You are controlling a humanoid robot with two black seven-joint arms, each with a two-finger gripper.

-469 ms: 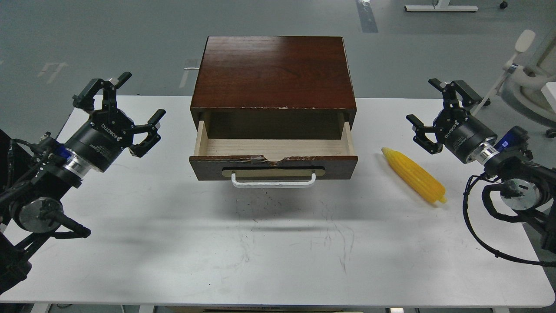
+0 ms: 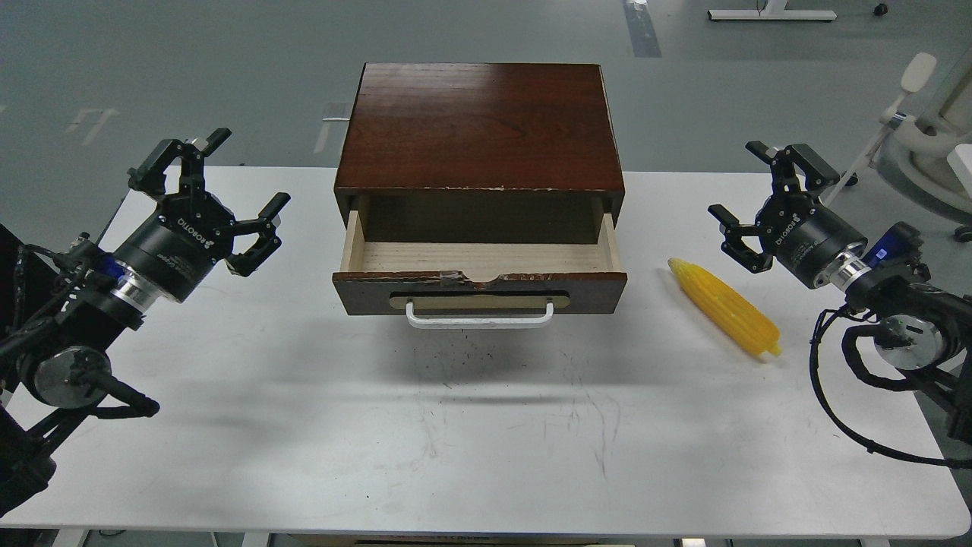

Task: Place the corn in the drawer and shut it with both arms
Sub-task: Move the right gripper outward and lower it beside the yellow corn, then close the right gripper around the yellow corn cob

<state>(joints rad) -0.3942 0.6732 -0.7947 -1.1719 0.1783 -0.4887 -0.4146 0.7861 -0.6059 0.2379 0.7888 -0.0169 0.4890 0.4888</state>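
Note:
The yellow corn (image 2: 725, 307) lies flat on the white table (image 2: 486, 425), right of the cabinet, its tip pointing back-left. The drawer (image 2: 480, 279) of the reddish-brown cabinet (image 2: 480, 125) stands pulled open, pale-wood inside and empty, with a white bar handle (image 2: 480, 314) on its dark chipped front. My right gripper (image 2: 759, 196) is open and empty, a little above and behind-right of the corn. My left gripper (image 2: 214, 184) is open and empty, left of the cabinet, apart from it.
A white stand and a chair base (image 2: 930, 144) are on the grey floor behind the table's right end. The table's front edge runs along the bottom of the view.

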